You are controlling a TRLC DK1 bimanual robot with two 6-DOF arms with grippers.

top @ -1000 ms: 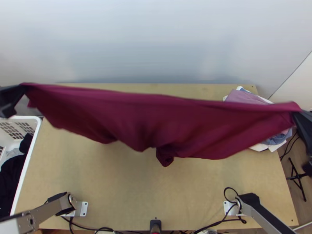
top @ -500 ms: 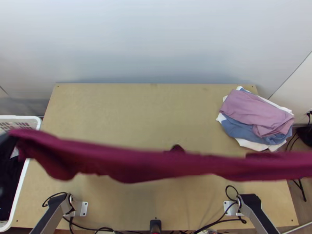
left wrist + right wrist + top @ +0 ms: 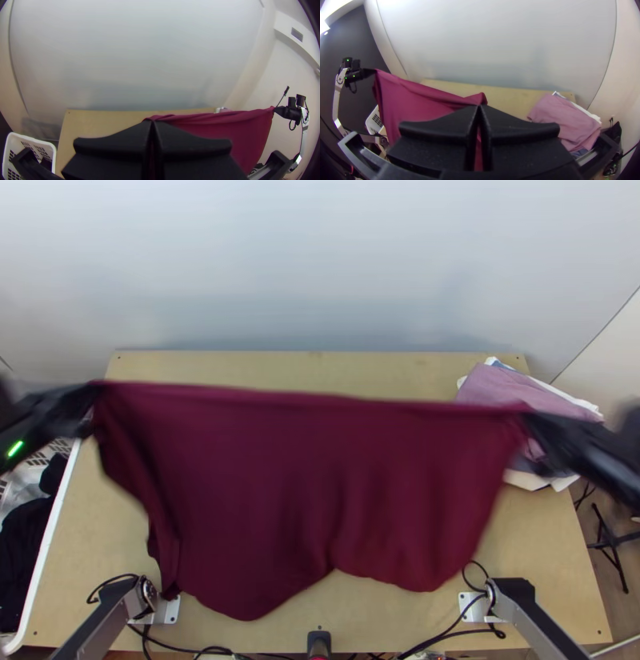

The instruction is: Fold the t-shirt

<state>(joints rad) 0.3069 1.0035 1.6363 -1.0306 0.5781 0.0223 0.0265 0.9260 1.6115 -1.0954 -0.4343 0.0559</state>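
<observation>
Black, its fingers pressed together, the left pincer (image 3: 152, 122) gripped one upper corner of the t-shirt (image 3: 280, 476); the right pincer (image 3: 480, 107), closed just as tightly, had the other. Between and below them the cloth had opened from a narrow swung strip into a broad hanging sheet (a shake-out, I judged), so folding still lay ahead. Its long axis ran pincer to pincer, loose edge toward the arm bases (image 3: 171, 609); collar direction, I couldn't tell.
</observation>
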